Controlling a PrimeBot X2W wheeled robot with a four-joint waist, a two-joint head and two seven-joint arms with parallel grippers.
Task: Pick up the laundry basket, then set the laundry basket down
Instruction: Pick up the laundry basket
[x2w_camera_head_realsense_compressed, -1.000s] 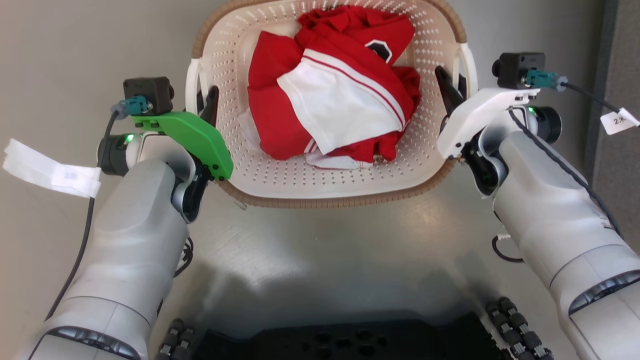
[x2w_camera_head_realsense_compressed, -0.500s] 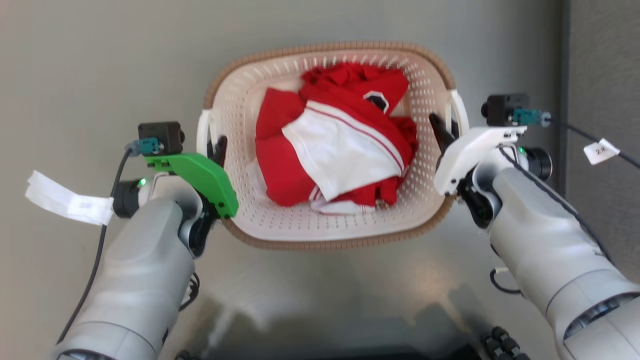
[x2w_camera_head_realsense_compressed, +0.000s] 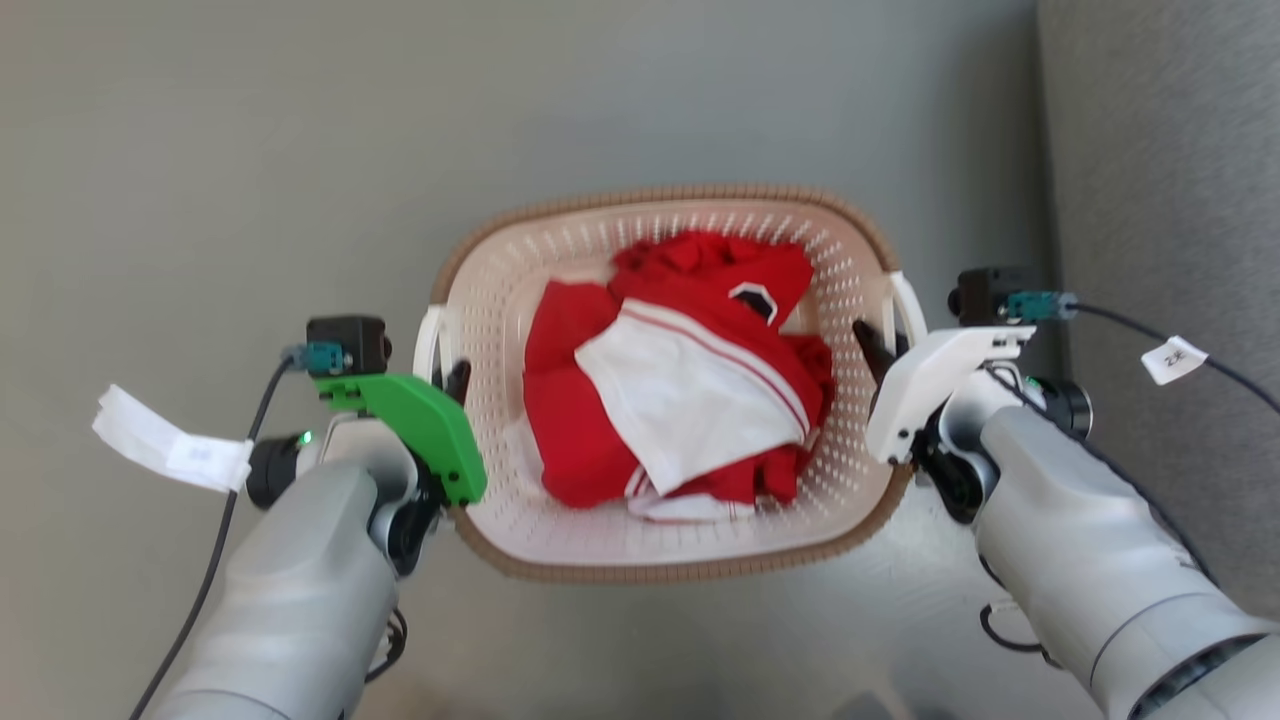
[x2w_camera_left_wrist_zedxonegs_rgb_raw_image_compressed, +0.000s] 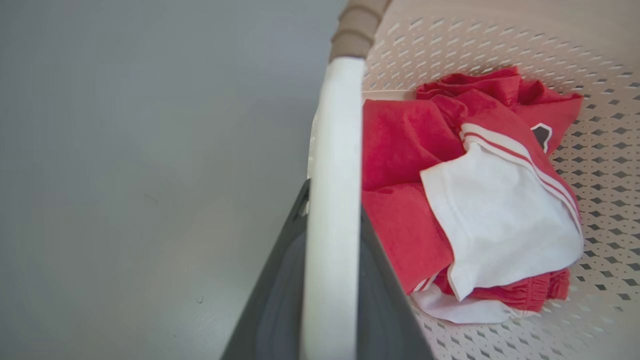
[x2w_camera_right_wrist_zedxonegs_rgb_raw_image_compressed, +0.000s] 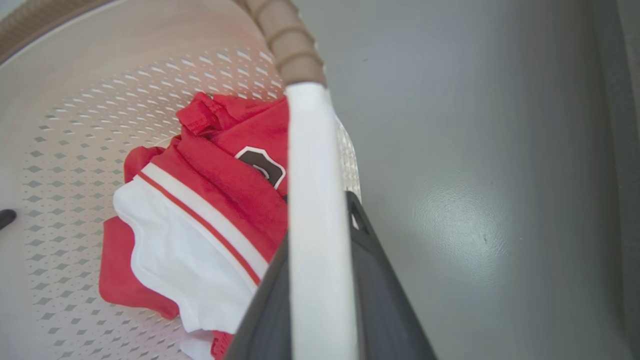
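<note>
head view: the laundry basket (x2w_camera_head_realsense_compressed: 660, 195) sits mid-frame over the grey floor (x2w_camera_head_realsense_compressed: 200, 150), with red-and-white clothing (x2w_camera_head_realsense_compressed: 680, 400) piled inside. the left claw (x2w_camera_head_realsense_compressed: 445, 368) is at the basket's left edge and the right claw (x2w_camera_head_realsense_compressed: 888, 335) at its right edge, each right on a white side handle.

left wrist view: the left handle (x2w_camera_left_wrist_zedxonegs_rgb_raw_image_compressed: 332, 200) runs up the middle with dark fingers (x2w_camera_left_wrist_zedxonegs_rgb_raw_image_compressed: 275, 310) either side, so that claw's pinching it.

right wrist view: same deal, the right handle (x2w_camera_right_wrist_zedxonegs_rgb_raw_image_compressed: 315, 225) is squeezed between the fingers (x2w_camera_right_wrist_zedxonegs_rgb_raw_image_compressed: 385, 290).

so the grab looks done. i'd guess the basket's off the floor, but can't tell for sure. setting it down is what's left.
</note>
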